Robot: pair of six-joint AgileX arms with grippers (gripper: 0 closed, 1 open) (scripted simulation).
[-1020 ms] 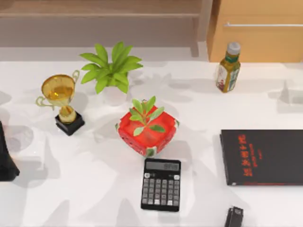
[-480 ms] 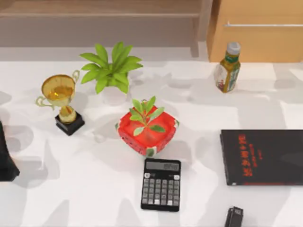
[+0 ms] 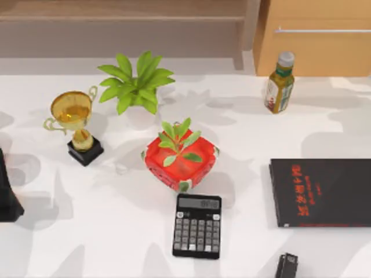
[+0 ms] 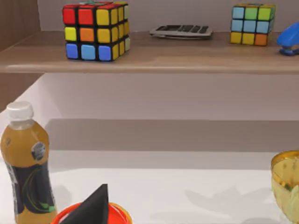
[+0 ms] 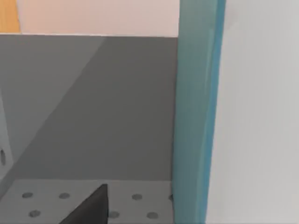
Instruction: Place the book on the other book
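The book's teal-blue cover [image 5: 196, 116] and white page block [image 5: 257, 121] stand upright right up against my right wrist camera, with a grey wall and a dotted floor behind them. The book is off the table, held in my right gripper, and one dark finger [image 5: 88, 207] shows beside it. The other book [image 3: 322, 192], thin and black with red characters, lies flat at the table's right edge. My left arm [image 3: 7, 191] is parked at the left edge, and its dark finger [image 4: 93, 205] shows in the left wrist view.
A calculator [image 3: 197, 226] lies front centre, with a red potted plant [image 3: 179, 159] behind it. A green plant [image 3: 136, 87] and a gold trophy [image 3: 75, 124] stand back left, a bottle [image 3: 279, 82] back right. A small black object [image 3: 286, 266] sits at the front edge.
Nothing on the table has moved. The soft shadows over the right half of the table have shifted.
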